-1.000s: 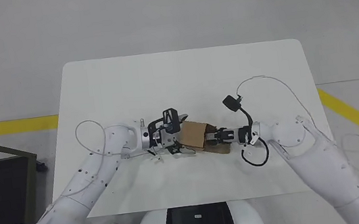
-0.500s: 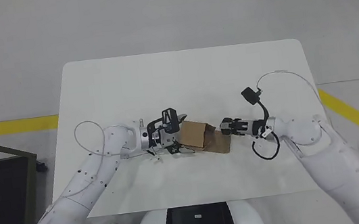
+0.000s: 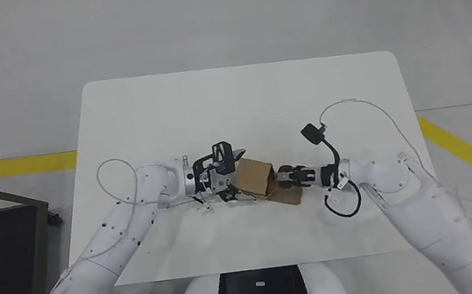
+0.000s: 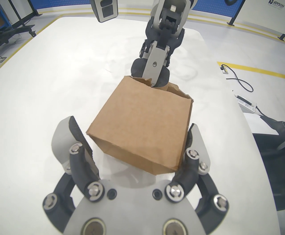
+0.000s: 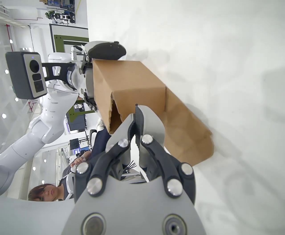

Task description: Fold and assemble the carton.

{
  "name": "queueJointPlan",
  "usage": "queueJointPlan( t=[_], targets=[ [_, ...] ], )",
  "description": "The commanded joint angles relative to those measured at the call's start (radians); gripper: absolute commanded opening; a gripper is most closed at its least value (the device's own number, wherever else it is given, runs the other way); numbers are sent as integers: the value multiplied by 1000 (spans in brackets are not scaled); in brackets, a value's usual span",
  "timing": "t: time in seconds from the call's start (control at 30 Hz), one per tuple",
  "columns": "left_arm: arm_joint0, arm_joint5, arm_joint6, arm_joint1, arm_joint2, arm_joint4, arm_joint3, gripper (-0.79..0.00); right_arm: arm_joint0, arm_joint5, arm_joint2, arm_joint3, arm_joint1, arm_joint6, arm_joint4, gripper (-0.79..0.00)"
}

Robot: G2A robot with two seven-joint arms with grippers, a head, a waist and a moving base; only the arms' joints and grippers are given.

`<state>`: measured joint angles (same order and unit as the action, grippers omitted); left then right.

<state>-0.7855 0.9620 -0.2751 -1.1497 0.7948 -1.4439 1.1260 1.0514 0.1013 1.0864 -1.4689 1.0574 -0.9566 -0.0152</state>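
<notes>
Carton (image 3: 256, 176) sits front-middle on the tabletop (image 3: 238, 93) in the top view, its long axis running arm to arm, with the left gripper (image 3: 229, 186) at one end, the right gripper (image 3: 287, 176) at the other, and a loose flap (image 3: 289, 196) flat beside the right one. In the left wrist view, the left gripper is spread wide around the near end, one finger touching a corner and the other just apart. In the right wrist view, the right gripper is pinched narrow with its tip at the open end, so it is probably the nearer arm for folding there, though I can't tell if cardboard is caught.
</notes>
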Motion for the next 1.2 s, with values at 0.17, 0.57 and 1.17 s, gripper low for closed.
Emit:
queueJointPlan(
  t=[0.17, 0.57, 1.17],
  targets=[
    [-1, 2, -2, -2, 0, -2, 0, 0, -17, -18, -38, 18, 13, 16, -25, -785],
    [-7, 3, 0, -3, 9, -3, 6, 0, -54, -12, -94, 82, 42, 86, -88, -785],
    [-28, 4, 10, 4, 34, -11, 30, 0, 31, -34, 28, -33, 4, 41, -17, -785]
  ],
)
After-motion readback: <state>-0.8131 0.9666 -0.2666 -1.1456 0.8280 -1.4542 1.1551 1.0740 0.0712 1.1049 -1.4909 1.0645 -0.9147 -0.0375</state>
